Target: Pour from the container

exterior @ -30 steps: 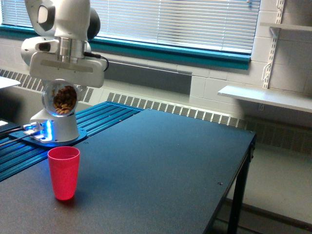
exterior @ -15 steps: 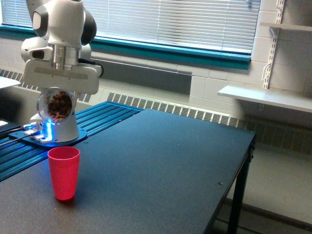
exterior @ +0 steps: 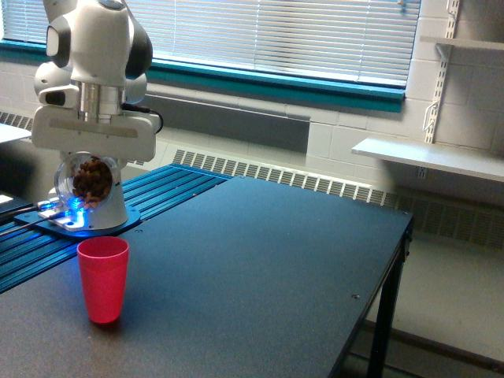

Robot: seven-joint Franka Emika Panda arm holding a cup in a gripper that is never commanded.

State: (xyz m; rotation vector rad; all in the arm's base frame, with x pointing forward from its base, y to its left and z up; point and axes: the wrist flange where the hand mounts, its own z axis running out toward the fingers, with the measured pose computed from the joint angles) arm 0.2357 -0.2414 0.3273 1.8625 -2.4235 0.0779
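Observation:
The container (exterior: 88, 180), a small clear round cup with brown nut-like pieces showing through its wall, hangs under the white hand of my arm. My gripper (exterior: 88, 169) is shut on it, its fingers hidden behind the cup and the hand's wide bar. The cup is held above and a little behind the red plastic cup (exterior: 103, 279), which stands upright on the dark table (exterior: 260, 268) near the exterior view's left. Nothing is falling from the container.
My arm's white base (exterior: 98, 211) with a blue light sits on a blue ribbed platform (exterior: 169, 187) behind the red cup. The table's right edge drops to the floor. A window with blinds and a wall shelf (exterior: 429, 157) lie behind.
The hand with the container has drifted toward the exterior view's left and slightly down. The nuts have shifted inside the cup. The red cup has not moved.

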